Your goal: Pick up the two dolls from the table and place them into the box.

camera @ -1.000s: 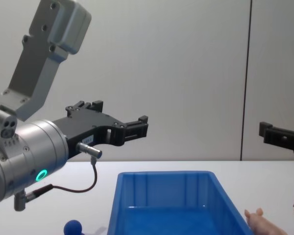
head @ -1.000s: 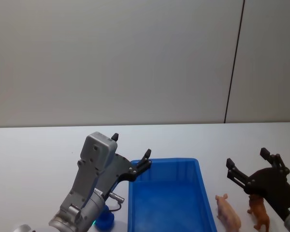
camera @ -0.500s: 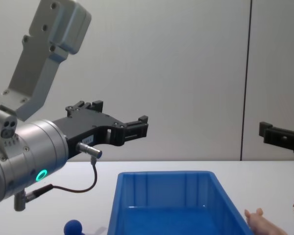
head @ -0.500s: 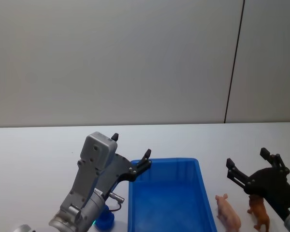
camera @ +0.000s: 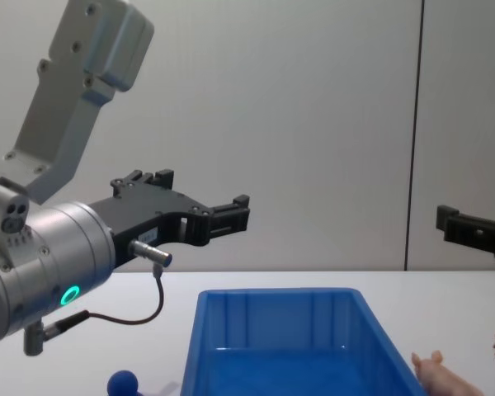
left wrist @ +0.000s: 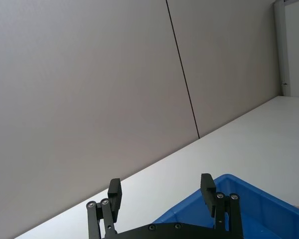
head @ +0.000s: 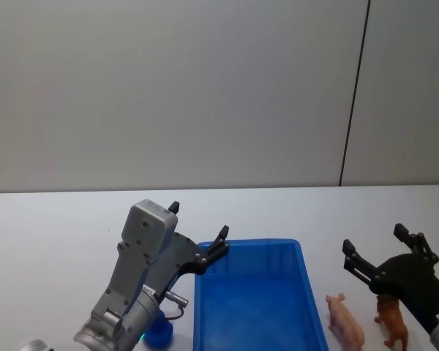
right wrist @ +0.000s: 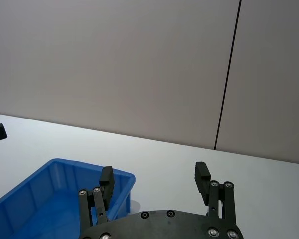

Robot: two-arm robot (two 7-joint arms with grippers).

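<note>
The blue box sits on the white table in front of me, with nothing visible inside it. To its right stand the two dolls: a pale pink pig and, beside it, a brown four-legged animal. My right gripper hovers open just above and behind the brown doll, touching neither. At the box's left rear corner my left gripper hangs open and empty above the rim. The chest view shows the pig low at the right, by the box.
A small blue ball-like object lies on the table left of the box, under my left arm. A grey wall with a dark vertical seam stands behind the table. White tabletop stretches to the far left and behind the box.
</note>
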